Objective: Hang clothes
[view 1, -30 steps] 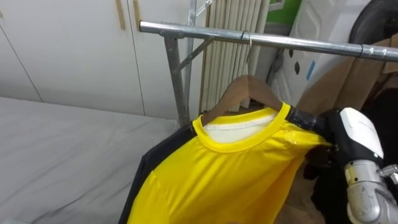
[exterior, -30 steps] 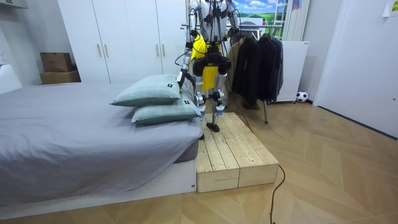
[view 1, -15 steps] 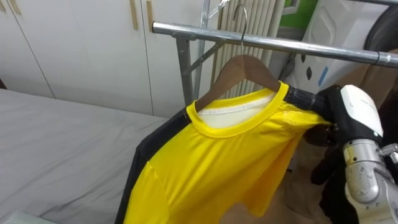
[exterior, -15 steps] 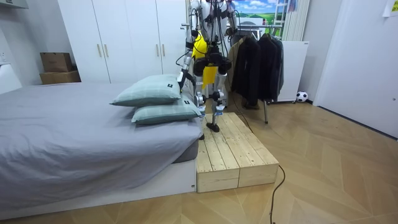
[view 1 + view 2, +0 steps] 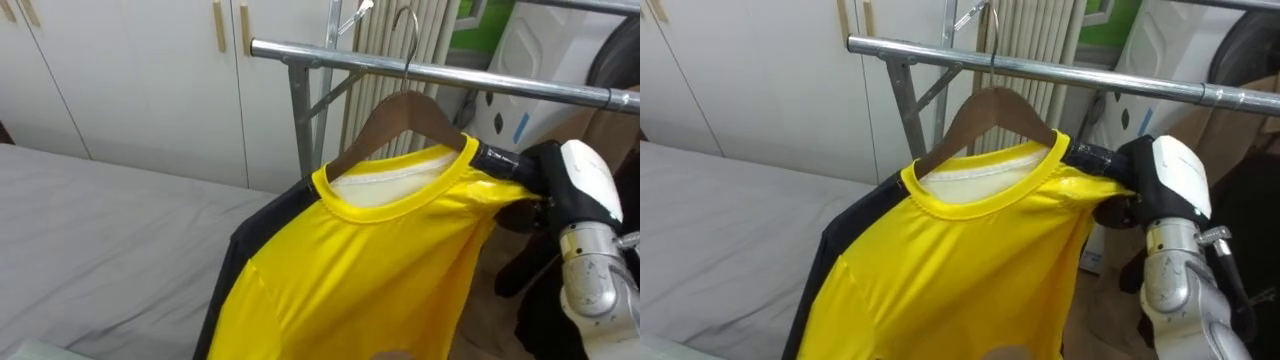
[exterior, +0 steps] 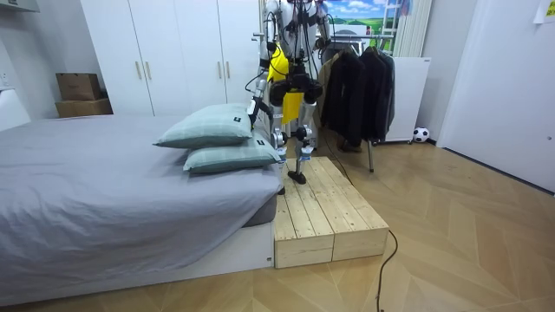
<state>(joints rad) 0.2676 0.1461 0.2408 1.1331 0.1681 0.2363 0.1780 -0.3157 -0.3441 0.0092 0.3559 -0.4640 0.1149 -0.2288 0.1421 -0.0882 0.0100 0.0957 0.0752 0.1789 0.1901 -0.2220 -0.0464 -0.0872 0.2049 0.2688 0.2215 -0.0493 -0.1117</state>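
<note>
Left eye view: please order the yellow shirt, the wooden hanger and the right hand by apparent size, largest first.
1. yellow shirt, clearly largest.
2-3. right hand and wooden hanger: their visible parts look alike, and the shirt hides much of the hanger, so no ranking.

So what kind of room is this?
Most likely a bedroom: a wide bed with grey cover and two pale green pillows, tall white wardrobe doors along the wall, and a metal clothes rail hung with dark coats.
</note>
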